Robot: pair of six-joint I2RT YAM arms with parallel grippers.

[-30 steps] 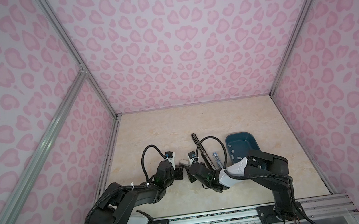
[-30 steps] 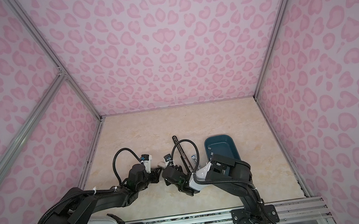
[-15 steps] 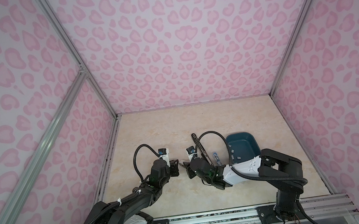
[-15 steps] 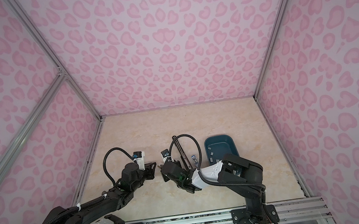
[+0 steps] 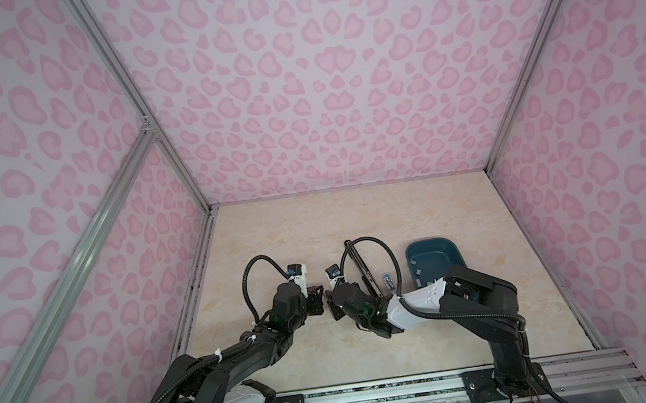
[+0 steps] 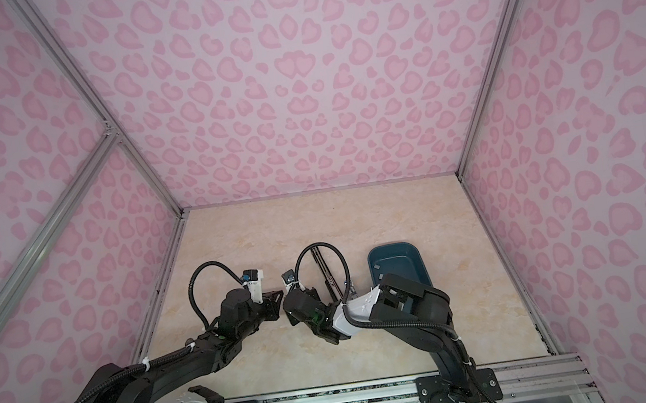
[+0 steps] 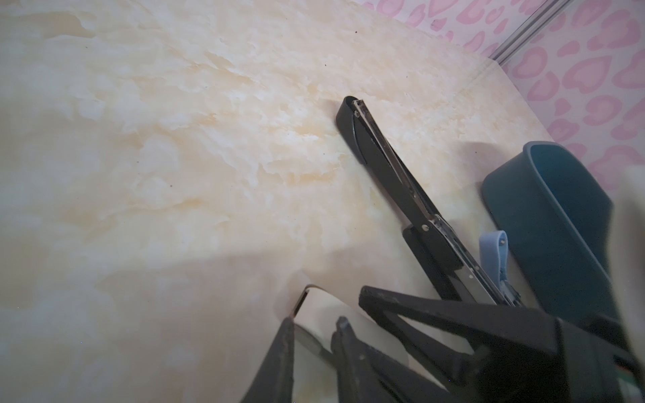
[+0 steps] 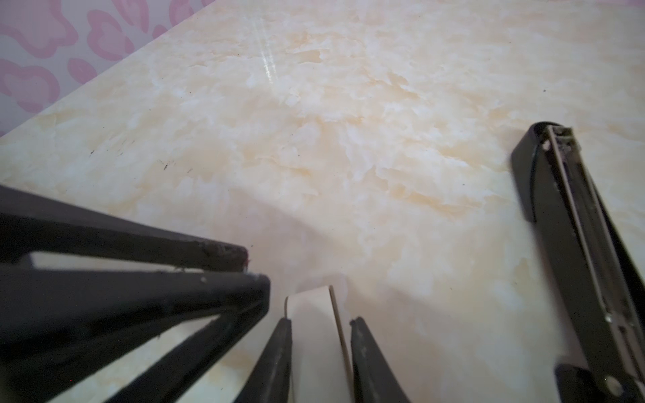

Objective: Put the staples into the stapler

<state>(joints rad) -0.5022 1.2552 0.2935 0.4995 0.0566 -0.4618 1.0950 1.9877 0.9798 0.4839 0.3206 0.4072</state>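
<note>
One strip of staples point(image 8: 310, 307), pale and flat, hangs just above the table between both grippers. My left gripper point(image 7: 314, 322) is part open around one end of it point(image 7: 323, 305). My right gripper point(image 8: 319, 321) straddles the strip's width: one pad touches an edge, and a thin gap shows at the other tip. In both top views the grippers point(image 5: 316, 295) point(image 5: 330, 298) meet tip to tip at mid-table, which hides the strip. The black stapler point(image 5: 360, 265) point(image 7: 391, 167) point(image 8: 565, 195) lies opened out flat just right of them, its metal channel facing up.
A teal tray point(image 5: 450, 245) point(image 6: 415, 254) point(image 7: 544, 209) stands right of the stapler with a few loose strips point(image 5: 413, 261) in it. A small light-blue tool point(image 5: 389, 282) point(image 7: 492, 247) lies between stapler and tray. The right arm's elbow overhangs the tray's near end.
The two grippers are still close, tip to tip. The right jaws have narrowed around the strip. The left arm has lifted a little higher over the table.
</note>
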